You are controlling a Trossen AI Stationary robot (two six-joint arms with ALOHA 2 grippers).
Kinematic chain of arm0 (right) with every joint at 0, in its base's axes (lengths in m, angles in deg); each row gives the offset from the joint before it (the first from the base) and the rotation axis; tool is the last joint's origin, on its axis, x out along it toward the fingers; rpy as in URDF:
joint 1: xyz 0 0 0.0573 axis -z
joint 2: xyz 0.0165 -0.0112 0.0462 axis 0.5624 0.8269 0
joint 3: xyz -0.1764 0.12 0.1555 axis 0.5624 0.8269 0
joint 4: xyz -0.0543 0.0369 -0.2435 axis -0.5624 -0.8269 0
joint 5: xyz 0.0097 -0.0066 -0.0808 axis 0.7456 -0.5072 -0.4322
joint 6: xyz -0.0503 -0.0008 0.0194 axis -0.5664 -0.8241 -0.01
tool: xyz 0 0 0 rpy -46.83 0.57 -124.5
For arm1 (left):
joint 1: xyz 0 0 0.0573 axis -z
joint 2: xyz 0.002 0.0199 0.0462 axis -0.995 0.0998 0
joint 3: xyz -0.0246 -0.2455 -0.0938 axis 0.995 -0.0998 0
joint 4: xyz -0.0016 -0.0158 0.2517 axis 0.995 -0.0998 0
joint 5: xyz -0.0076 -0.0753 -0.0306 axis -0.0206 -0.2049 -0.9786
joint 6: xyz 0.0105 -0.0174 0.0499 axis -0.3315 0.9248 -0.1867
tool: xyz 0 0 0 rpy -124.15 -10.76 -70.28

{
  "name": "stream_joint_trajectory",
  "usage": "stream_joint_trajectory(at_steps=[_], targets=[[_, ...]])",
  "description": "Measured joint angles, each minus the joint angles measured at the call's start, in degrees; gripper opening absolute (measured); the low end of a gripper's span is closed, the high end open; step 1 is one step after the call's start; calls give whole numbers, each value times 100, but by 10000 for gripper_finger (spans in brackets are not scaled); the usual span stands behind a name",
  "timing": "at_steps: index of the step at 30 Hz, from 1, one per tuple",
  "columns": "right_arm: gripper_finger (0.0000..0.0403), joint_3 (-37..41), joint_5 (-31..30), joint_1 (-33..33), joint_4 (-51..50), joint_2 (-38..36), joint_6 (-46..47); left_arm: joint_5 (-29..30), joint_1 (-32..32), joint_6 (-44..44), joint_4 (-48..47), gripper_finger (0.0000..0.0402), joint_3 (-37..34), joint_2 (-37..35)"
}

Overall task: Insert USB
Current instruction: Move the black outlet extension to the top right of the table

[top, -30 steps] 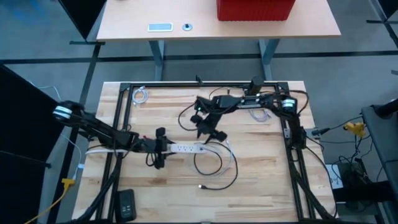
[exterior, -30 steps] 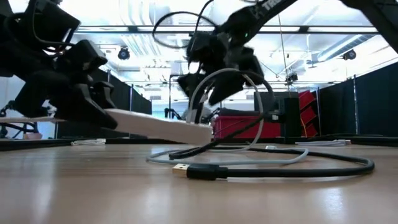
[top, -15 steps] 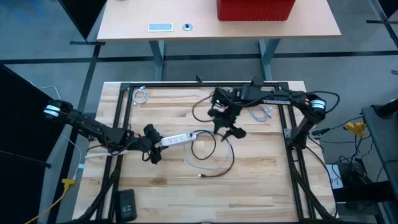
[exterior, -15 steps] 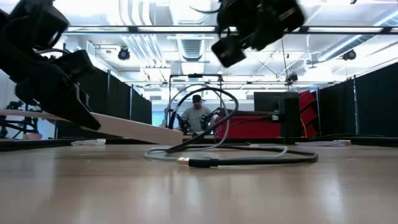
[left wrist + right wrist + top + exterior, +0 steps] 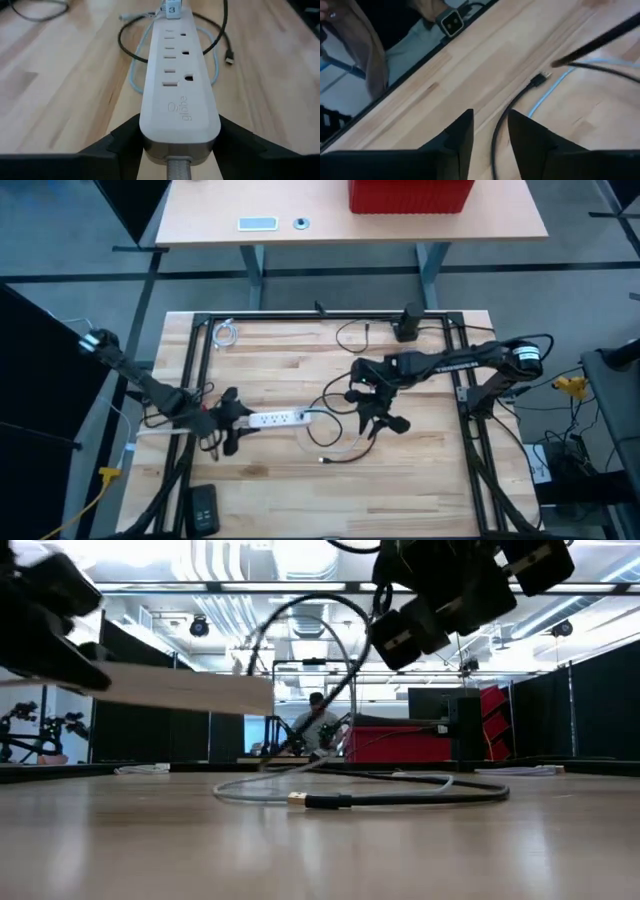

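Note:
My left gripper is shut on a white power strip left of the table's middle. The strip shows three sockets, and a small pale plug sits at its far end. A black cable loops from there over the wood. Its gold USB plug lies flat on the table. My right gripper hovers above the loop with a narrow gap between its fingers. The cable shows through that gap; I cannot tell whether they touch. My left gripper pinches the strip's two long sides at its cord end between its two fingers. The fingers come from the table's left, slanting slightly down, and lie along the strip. The strip is lifted clear of the table and sticks out about level toward the right.
A pale blue cable lies under the black loop. At the far left a white cable coil lies, at the far side a black block stands. A black handset lies near the front edge. A person sits beyond the table.
My left gripper has drawn the strip toward the table's left edge and raised it: its far end has come up off the wood and it now hangs level. My right gripper has gone toward the right and near edges. The cable loop has shifted with them.

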Motion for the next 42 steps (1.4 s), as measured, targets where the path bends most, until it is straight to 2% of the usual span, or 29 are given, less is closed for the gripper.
stream_joint_trajectory(at_steps=[4, 10, 13, 18, 22, 25, 32, 35, 38, 42], targets=[[86, 105, -2, -51, 222, -8, 238, 463, 427, 261, -773, 192, 2, -642], [72, 110, -2, -202, 514, -21, 311, 618, 490, 895, -1774, 192, -185, -1607], [66, 110, -2, -313, 487, -21, 363, 608, 492, 1080, -1863, 192, -387, -1967], [56, 141, -4, -448, 480, -8, 516, 567, 503, 1073, -1886, 192, -387, -2022], [52, 143, -15, -525, 480, -8, 536, 263, 503, 1517, -1895, 192, -387, -1767], [54, 143, -87, -538, 506, -8, 547, 304, 495, 1829, -1899, 192, -385, -1415], [62, 143, -161, -536, 913, -8, 703, 423, 495, 2060, -1826, 192, -387, -117], [58, 143, -159, -534, 937, -8, 750, 46, 492, 2260, -1820, 192, -387, 452], [53, 143, -160, -534, 940, -8, 759, -347, 495, 2812, -1841, 192, -387, 901], [48, 143, -160, -534, 975, -8, 750, -515, 495, 3311, -1817, 192, -351, 1266]])
